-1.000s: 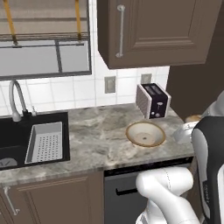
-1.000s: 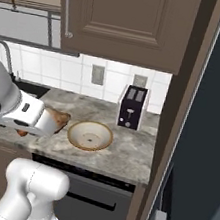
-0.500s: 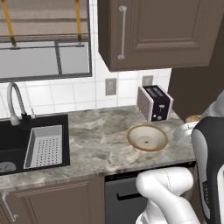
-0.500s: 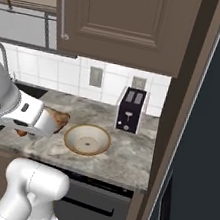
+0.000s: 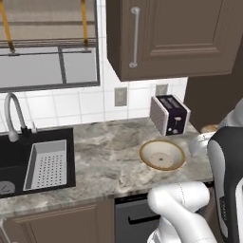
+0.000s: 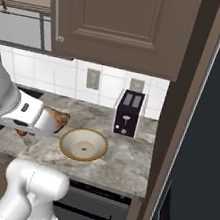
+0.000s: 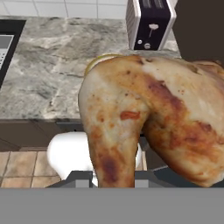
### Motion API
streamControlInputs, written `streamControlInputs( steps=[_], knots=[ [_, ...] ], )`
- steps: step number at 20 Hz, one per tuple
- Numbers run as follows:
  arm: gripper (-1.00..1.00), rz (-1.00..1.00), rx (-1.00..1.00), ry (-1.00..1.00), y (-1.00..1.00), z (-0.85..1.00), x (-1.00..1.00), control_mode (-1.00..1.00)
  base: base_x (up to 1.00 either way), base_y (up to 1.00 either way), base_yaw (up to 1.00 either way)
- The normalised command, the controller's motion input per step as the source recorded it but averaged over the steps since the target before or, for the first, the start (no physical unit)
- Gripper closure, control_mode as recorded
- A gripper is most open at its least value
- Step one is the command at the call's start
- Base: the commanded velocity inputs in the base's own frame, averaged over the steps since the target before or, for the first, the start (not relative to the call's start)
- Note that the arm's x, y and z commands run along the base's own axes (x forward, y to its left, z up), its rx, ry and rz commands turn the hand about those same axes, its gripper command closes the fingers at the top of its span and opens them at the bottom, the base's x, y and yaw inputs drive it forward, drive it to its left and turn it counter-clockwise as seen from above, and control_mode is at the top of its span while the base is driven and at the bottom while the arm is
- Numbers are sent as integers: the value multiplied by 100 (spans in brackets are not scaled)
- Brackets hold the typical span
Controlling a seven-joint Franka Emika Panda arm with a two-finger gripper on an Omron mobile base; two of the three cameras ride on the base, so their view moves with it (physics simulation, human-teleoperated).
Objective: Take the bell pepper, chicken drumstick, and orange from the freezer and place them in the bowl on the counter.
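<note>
My gripper (image 6: 49,122) is shut on the chicken drumstick (image 6: 57,120), a golden-brown leg that looms large in the hand view (image 7: 148,118) and hides the fingertips. It hangs just left of the bowl (image 6: 83,144), a shallow beige dish with a tan-gold rim, which stands on the marbled counter (image 6: 124,160). From the left base view the bowl (image 5: 162,154) lies in front of the toaster, and the drumstick (image 5: 209,128) peeks out beside my arm at the right. The dark freezer (image 6: 212,149) rises at the right. The bell pepper and orange are out of view.
A black-and-silver toaster (image 5: 169,114) stands behind the bowl against the tiled wall. A black sink with a grey basket (image 5: 46,163) and a tap (image 5: 12,116) lies at the counter's left. Brown wall cabinets (image 5: 171,38) hang above, and a black dishwasher front (image 6: 94,213) sits below.
The whole picture has shifted a little, so the camera has moved closer to the counter. The drumstick stays in the shut gripper, left of the bowl.
</note>
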Motion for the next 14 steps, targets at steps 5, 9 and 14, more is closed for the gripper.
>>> streamControlInputs(
  steps=[5,9,14],
  knots=[
    [100,0,0,0,0,0,0,100,53,0,-1],
    [100,0,0,0,0,0,0,100,42,0,0],
    [100,0,0,0,0,0,26,-100,16,0,0]
  ],
)
